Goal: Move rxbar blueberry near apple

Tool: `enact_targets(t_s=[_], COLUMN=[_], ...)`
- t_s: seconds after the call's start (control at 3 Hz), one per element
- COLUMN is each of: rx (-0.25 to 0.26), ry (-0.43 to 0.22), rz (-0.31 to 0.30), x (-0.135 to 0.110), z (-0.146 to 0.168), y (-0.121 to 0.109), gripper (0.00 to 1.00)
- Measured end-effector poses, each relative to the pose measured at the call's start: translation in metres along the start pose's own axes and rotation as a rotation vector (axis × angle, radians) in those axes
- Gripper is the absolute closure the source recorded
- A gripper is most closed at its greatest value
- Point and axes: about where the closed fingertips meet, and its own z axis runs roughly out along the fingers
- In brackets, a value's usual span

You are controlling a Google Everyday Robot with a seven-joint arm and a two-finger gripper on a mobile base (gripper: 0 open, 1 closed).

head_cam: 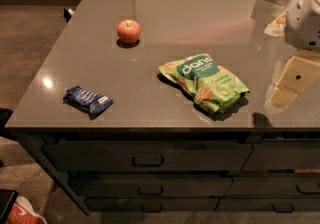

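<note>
- Claw (291, 83) hangs at the right edge of the view, a cream-coloured part below the white arm housing (305, 18), over the right side of the desk (165, 5).
- Whether the claw is apart or together cannot be told from this angle; it holds nothing and touches none of the things on the desk.
- The rxbar blueberry (87, 100) lies flat near the front left corner of the desk, dark blue with a pale patch at its right end, well apart from the claw.
- The apple (128, 31) stands upright farther back on the left half of the desk, well apart from the bar.
- A green snack bag (205, 82) lies between the bar and the claw, closer to the claw.
- Dark drawers (147, 160) with handles fill the front of the desk.
</note>
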Motion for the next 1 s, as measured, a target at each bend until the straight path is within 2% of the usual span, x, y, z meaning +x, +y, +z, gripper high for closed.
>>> enact_targets(t_s=[0.33, 0.67, 1.0], rx=[-0.075, -0.142, -0.173], ry=[-0.090, -0.196, -0.279], rz=[0.034, 0.045, 0.046], x=[-0.021, -0.064, -0.113], z=[0.010, 0.019, 0.023], y=[-0.005, -0.002, 0.006], gripper=[0.00, 0.00, 0.00])
